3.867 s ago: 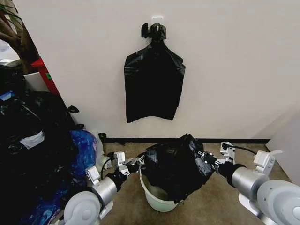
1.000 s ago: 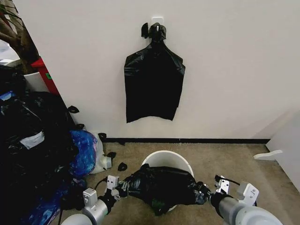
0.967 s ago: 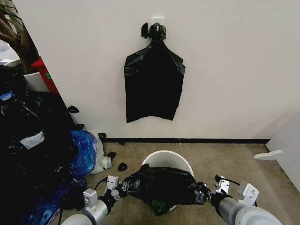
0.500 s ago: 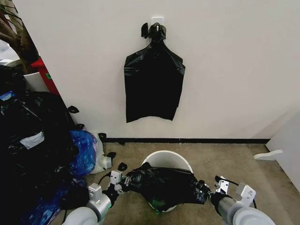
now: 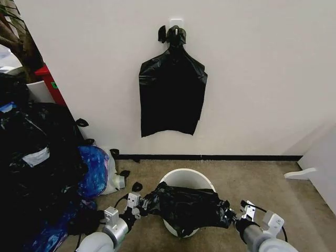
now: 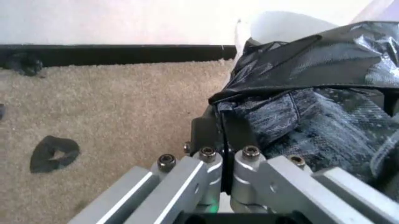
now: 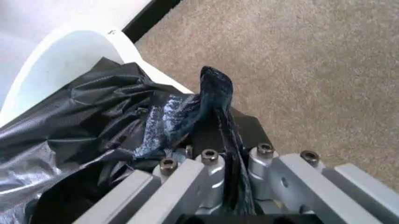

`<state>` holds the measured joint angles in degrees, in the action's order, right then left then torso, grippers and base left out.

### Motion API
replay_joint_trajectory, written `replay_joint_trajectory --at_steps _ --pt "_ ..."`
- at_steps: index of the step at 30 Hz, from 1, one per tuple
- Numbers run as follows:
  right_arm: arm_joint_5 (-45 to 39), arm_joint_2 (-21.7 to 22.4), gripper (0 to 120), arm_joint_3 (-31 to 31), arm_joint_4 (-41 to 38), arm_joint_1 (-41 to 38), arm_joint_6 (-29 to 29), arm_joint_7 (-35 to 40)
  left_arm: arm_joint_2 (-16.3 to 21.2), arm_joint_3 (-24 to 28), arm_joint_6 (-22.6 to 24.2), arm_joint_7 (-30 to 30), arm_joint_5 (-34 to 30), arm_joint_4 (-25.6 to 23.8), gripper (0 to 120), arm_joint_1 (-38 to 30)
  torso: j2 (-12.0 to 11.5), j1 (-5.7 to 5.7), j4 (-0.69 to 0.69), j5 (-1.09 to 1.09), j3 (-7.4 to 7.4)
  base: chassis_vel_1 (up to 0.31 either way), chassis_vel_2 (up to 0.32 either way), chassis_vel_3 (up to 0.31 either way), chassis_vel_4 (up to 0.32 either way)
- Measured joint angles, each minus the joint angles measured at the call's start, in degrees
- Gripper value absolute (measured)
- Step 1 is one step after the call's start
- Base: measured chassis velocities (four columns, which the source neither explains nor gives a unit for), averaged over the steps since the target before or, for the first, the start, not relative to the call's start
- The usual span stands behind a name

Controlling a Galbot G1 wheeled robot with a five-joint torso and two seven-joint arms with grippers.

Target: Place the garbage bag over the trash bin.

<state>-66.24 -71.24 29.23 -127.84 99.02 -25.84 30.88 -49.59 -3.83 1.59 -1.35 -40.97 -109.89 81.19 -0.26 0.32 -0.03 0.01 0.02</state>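
The garbage bag (image 5: 185,209) hung stretched across the near half of the trash bin (image 5: 187,179), covering its front rim while the far rim stayed bare. The left gripper (image 5: 140,201) was clenched on the bag's edge just left of the bin, fingers (image 6: 212,133) pressed together over the plastic. The right gripper (image 5: 229,217) pinched the opposite edge, just right of the bin.

Left gripper (image 5: 140,202) and right gripper (image 5: 229,217) are both low and extended forward from their arms, jaws clamped tight, each pinching black film.
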Motion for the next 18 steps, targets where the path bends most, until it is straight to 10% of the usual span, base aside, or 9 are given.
replay_joint_trajectory --at_steps 18 --pt "3.70 -1.09 0 0.12 5.30 0.53 4.97 -9.14 -0.56 1.21 -1.87 1.41 4.08 4.28 0 -0.72 0.00 0.00 0.00 0.00 0.00 0.000 0.000 0.000 0.000"
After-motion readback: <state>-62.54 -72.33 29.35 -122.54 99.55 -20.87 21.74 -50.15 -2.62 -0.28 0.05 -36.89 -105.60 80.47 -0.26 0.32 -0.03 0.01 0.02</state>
